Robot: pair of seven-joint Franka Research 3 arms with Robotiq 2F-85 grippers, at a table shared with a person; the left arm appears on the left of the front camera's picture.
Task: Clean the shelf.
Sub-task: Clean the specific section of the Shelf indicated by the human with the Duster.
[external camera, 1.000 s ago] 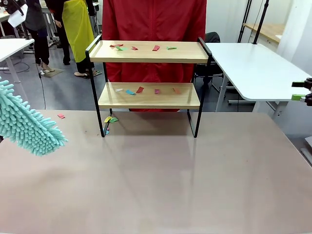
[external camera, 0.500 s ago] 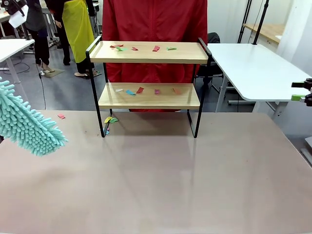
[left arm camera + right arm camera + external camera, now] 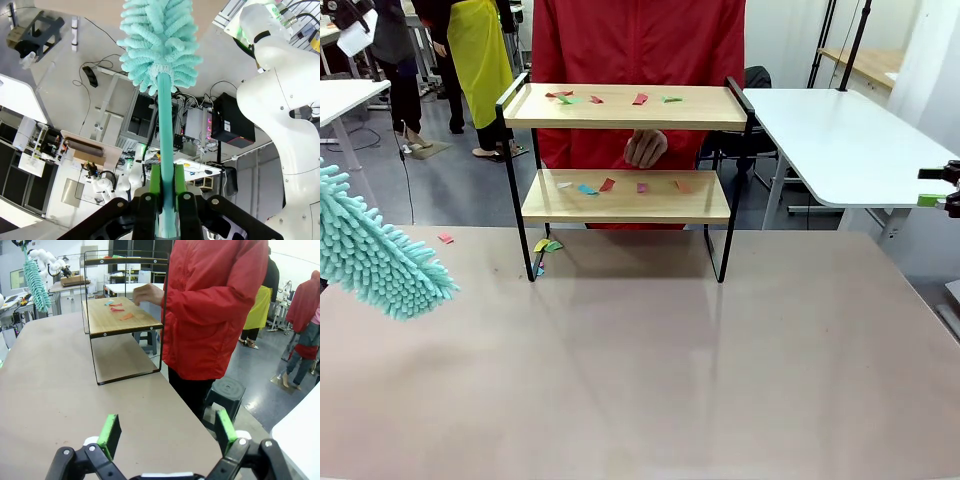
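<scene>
Worry: left gripper [image 3: 167,174] pinching our duster [image 3: 380,262], right gripper [image 3: 167,426] spread; we could whack the person's hand [image 3: 645,148] sweeping the shelf [image 3: 620,209].

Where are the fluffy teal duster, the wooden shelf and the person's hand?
Duster [image 3: 380,262]: front view, its fluffy head.
Shelf [image 3: 620,119]: front view, top board's front edge.
Person's hand [image 3: 645,148]: front view, its middle.
</scene>
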